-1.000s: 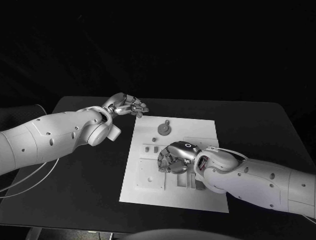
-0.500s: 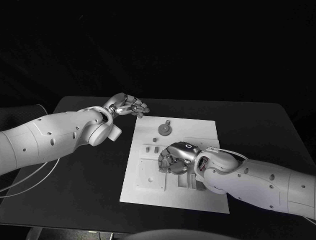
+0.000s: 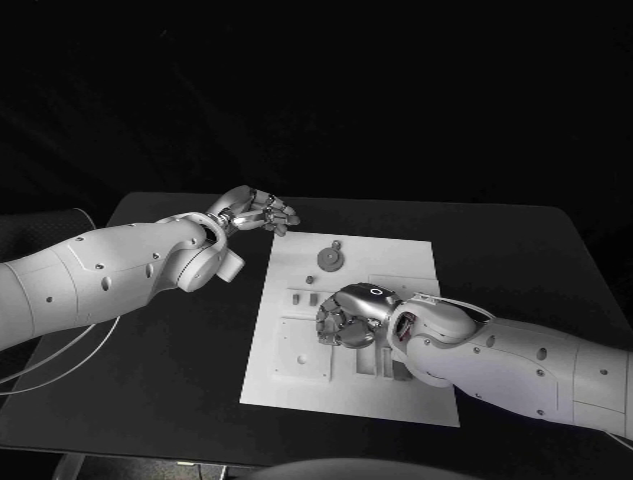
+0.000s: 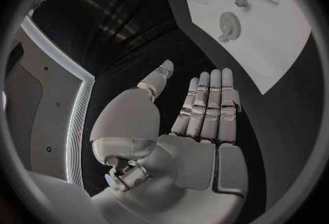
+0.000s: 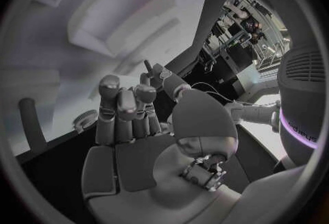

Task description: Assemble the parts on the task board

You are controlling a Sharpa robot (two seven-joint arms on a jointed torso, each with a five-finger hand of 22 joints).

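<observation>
The white task board [image 3: 403, 262] lies in the middle of the black table. A round grey gear part [image 3: 328, 258] sits near the board's far edge, also seen as the gear part [image 4: 230, 26]. My right hand [image 3: 348, 315] is low over the board's middle with its fingers curled in. In the right wrist view a thin dark pin [image 5: 146, 65] sticks up between the thumb and fingertips [image 5: 134, 93] of that hand. My left hand [image 3: 259, 212] hovers off the board's far left corner. In its wrist view the left hand [image 4: 199, 125] is flat, its fingers straight, holding nothing.
Raised blocks and slots [image 3: 305, 300] run along the board's near half. A dark peg [image 5: 30, 120] stands on the board near my right hand. Bare black table [image 3: 172, 370] lies left of the board, and more [image 3: 525, 260] to its right.
</observation>
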